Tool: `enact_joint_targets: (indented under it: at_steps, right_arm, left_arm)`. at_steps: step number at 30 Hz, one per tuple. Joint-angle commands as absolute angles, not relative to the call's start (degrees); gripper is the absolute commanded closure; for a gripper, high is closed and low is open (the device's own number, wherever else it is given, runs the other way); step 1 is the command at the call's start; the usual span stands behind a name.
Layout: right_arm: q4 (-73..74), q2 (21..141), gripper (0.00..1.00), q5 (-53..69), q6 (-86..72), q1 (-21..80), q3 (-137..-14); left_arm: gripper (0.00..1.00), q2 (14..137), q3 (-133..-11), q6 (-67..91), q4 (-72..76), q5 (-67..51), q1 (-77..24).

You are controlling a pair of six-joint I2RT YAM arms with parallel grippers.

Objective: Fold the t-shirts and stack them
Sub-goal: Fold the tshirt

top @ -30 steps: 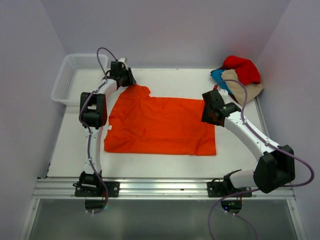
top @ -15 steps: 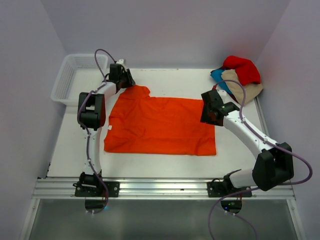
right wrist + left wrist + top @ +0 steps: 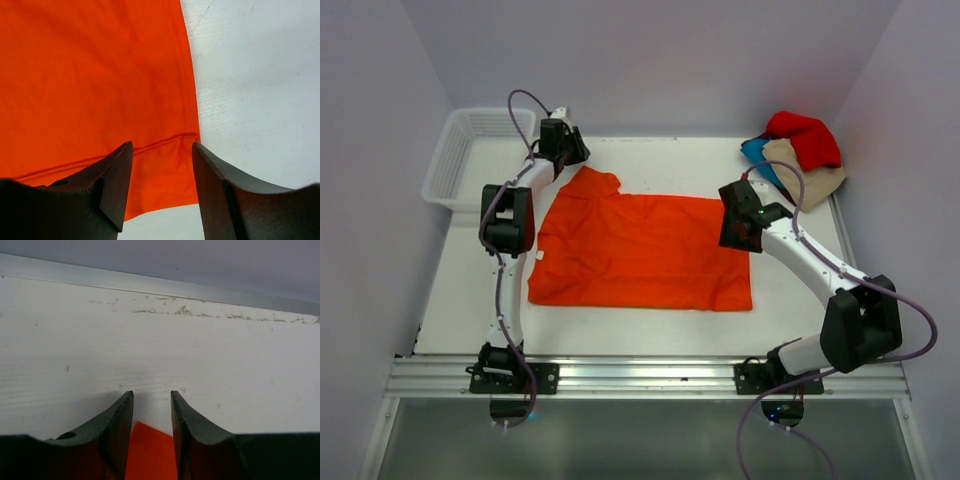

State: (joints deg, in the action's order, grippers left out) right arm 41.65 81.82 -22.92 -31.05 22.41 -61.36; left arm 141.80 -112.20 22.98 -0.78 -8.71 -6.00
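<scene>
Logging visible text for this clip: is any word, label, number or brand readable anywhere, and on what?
None readable.
The small white tag at one edge of the orange shirt is too small to read; nothing else shows lettering.

The bright orange t-shirt (image 3: 640, 250) lies spread flat, lightly creased — one pointed corner shows in the gap between the left fingers (image 3: 120, 425), and its stitched hem corner lies beneath the spread right fingers (image 3: 115, 180). A red shirt (image 3: 805, 135), a beige shirt (image 3: 817, 178) and a teal-blue shirt (image 3: 757, 152) sit heaped together — well beyond the right fingers.
</scene>
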Motion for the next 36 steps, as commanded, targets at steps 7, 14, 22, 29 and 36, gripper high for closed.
enact_joint_targets:
  at_steps: [7, 14, 22, 29, 36]
  right_arm:
    - [39.7, 83.2, 0.46, -22.5, -30.6, 21.9, -62.3]
    - [39.3, 83.9, 0.46, -22.1, -30.8, 21.8, -62.3]
    - [38.3, 84.4, 0.46, -21.2, -31.0, 21.7, -62.1]
    - [38.0, 84.5, 0.46, -21.9, -30.8, 21.6, -61.5]
    - [37.9, 85.3, 0.46, -22.2, -31.8, 21.2, -61.4]
  left_arm:
    - [0.63, 146.8, -117.5, 22.7, -7.0, -6.7, -5.5]
    - [0.65, 143.0, -112.9, 21.2, -7.8, -4.2, -6.0]
    - [0.66, 141.2, -110.2, 20.2, -9.0, -3.9, -7.9]
    - [0.65, 142.8, -111.4, 20.3, -9.6, -5.9, -8.3]
    - [0.93, 145.2, -113.8, 19.1, -14.1, -0.3, -9.2]
